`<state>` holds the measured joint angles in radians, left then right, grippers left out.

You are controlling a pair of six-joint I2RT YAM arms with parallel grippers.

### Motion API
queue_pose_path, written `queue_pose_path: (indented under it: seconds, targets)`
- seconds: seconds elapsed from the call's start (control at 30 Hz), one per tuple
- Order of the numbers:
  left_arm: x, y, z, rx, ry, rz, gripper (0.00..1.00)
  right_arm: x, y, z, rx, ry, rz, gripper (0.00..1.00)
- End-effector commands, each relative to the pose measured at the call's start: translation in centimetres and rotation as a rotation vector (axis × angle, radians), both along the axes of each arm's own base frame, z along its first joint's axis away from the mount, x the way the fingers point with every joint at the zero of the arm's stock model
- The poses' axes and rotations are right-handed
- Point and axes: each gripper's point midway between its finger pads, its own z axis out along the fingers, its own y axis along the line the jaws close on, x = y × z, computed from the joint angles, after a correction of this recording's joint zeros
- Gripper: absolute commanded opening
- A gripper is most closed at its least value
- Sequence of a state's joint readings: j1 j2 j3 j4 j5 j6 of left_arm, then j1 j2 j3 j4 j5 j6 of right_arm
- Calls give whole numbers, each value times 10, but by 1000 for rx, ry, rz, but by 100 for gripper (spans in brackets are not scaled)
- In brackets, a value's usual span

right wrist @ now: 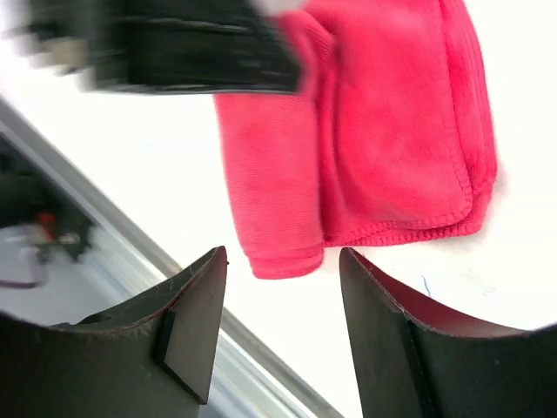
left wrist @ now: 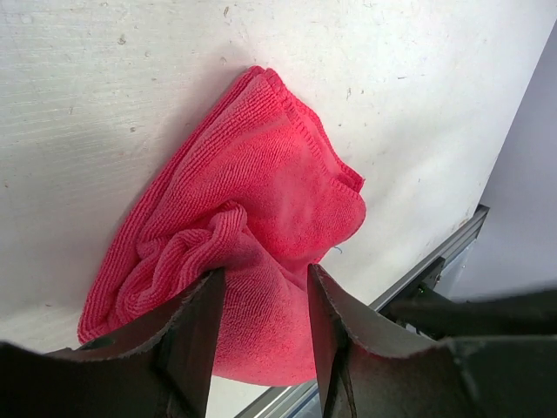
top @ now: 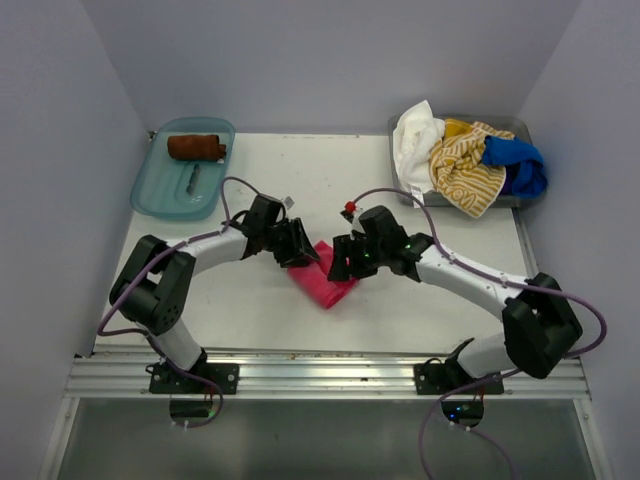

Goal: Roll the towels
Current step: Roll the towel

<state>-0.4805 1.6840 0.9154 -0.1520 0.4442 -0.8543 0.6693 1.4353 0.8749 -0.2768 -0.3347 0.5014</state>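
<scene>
Lying folded on the white table (top: 420, 310), pink towel (top: 328, 287); grey walls (top: 330, 60) around

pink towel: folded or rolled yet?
Folded, not rolled: pink towel shows stacked layered edges, one end bunched in the left gripper.

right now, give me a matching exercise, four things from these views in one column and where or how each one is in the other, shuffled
Things:
1. pink towel
2. rust-brown towel
3. striped towel
4. right claw

Place or state:
A. heaped in the grey bin
B. open, holding nothing
C. rolled, in the teal tray
D. folded, on the table

Pairs: 1-D, 2-C, 3-A, 4-B
</scene>
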Motion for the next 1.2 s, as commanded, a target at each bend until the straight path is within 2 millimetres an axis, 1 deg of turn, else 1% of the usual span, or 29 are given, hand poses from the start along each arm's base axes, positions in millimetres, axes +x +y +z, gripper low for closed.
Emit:
queue_pose_path:
  seconds: [0.0, 0.03, 0.07, 0.13, 0.17, 0.2, 0.23, 0.27, 0.37, 0.47, 0.7, 0.8, 0.83, 0.9, 0.93, 0.97, 1.07, 1.1, 1.13, 1.17]
  targets:
    - [-8, 19, -33, 132, 68, 38, 48, -1, -16, 22, -315, -276, 60, 58]
    - [-8, 19, -35, 135, 72, 38, 48, 6, -22, 26, -396, -350, 27, 58]
    - [-8, 20, -35, 139, 73, 43, 48, -5, -7, 31, -415, -407, 94, 58]
    - [-9, 20, -37, 143, 78, 45, 47, -4, 2, 32, -460, -486, 106, 58]
    - [-10, 21, -37, 145, 78, 43, 47, -13, 13, 32, -464, -522, 150, 58]
    - [-9, 21, -37, 144, 80, 47, 47, -14, 19, 32, -476, -547, 159, 58]
    - [-10, 21, -36, 145, 79, 46, 47, -15, 23, 26, -504, -558, 171, 58]
    - [-9, 21, -37, 146, 82, 49, 47, -15, 28, 29, -537, -605, 172, 58]
    - [-9, 20, -38, 145, 89, 49, 47, -17, 38, 19, -613, -652, 207, 58]
    - [-9, 20, -39, 144, 97, 51, 47, -20, 50, 12, -637, -690, 245, 58]
    - [-11, 21, -41, 151, 108, 53, 47, -15, 62, -3, -688, -739, 275, 58]
    - [-11, 21, -42, 151, 114, 56, 47, -13, 62, -13, -718, -744, 283, 58]
    - [-11, 21, -42, 151, 113, 56, 47, -12, 61, -21, -740, -741, 286, 58]
    - [-12, 21, -42, 153, 115, 56, 48, -11, 60, -30, -755, -741, 279, 58]
    - [-12, 21, -41, 153, 119, 55, 48, -10, 59, -36, -768, -739, 277, 56]
    - [-13, 21, -42, 156, 124, 55, 48, -10, 54, -41, -783, -739, 268, 44]
    - [-14, 21, -38, 150, 126, 53, 48, -9, 54, -48, -768, -739, 245, 36]
    - [-15, 21, -37, 148, 123, 51, 49, -11, 57, -49, -747, -732, 246, 31]
    - [-16, 21, -36, 148, 126, 50, 50, -12, 59, -48, -724, -721, 247, 29]
    - [-15, 19, -29, 134, 112, 42, 51, -11, 58, -46, -694, -700, 235, 28]
